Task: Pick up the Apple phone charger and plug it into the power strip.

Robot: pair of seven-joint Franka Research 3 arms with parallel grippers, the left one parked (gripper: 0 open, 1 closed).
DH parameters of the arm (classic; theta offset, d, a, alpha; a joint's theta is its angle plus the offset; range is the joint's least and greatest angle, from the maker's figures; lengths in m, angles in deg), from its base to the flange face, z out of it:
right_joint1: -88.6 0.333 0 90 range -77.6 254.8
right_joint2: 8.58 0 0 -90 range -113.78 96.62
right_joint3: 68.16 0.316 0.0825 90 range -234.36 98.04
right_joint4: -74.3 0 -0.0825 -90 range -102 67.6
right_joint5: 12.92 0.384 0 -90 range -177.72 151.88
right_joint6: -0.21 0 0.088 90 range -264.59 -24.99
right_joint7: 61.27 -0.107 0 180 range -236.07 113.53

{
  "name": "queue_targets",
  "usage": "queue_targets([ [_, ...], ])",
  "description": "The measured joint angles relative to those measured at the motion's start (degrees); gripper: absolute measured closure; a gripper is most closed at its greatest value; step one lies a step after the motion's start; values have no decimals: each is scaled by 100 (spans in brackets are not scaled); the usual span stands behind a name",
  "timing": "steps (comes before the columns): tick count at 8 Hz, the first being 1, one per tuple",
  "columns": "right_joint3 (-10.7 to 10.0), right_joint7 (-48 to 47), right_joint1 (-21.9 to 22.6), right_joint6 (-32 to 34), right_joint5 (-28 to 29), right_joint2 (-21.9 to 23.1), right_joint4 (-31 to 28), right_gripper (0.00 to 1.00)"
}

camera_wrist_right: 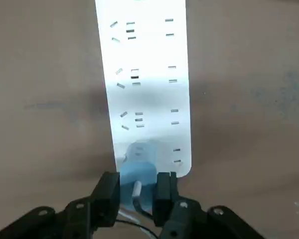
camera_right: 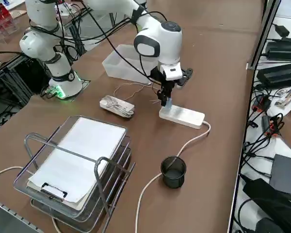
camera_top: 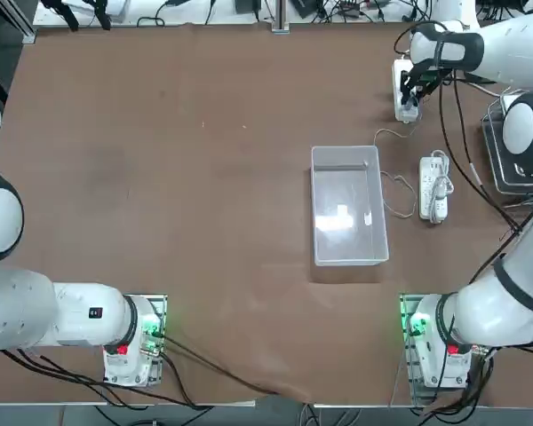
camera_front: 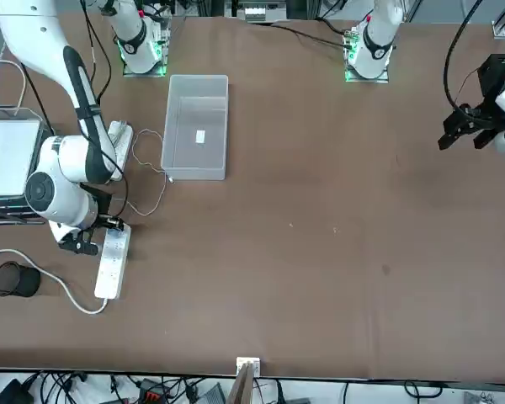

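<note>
Right gripper (camera_wrist_right: 138,191) at upper right of top view, pointing down over near end of strip (camera_wrist_right: 147,84). I see jaws narrow, clamped on charger (camera_wrist_right: 138,175). Charger sits at strip's end socket, touching its face; can't tell if fully seated. Thin cable (camera_top: 393,191) trails toward bin (camera_top: 347,259) mid-frame.

The power strip (camera_right: 182,116) lies flat on the surface (camera_right: 218,58). The end effector (camera_right: 166,102) stands over the strip end nearest the clear bin (camera_right: 128,64), pressing the Apple phone charger (camera_wrist_right: 138,177) onto that end. The shorter strip with bundled cord (camera_right: 117,106) lies between the power strip and the wire tray (camera_right: 77,167). The cup (camera_right: 173,171) stands beside the power strip's lead (camera_right: 169,158).
</note>
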Motion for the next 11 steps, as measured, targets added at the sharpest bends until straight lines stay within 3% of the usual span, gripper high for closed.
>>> queue_targets([
  [11,5,3,4,0,14,-1,0,63],
])
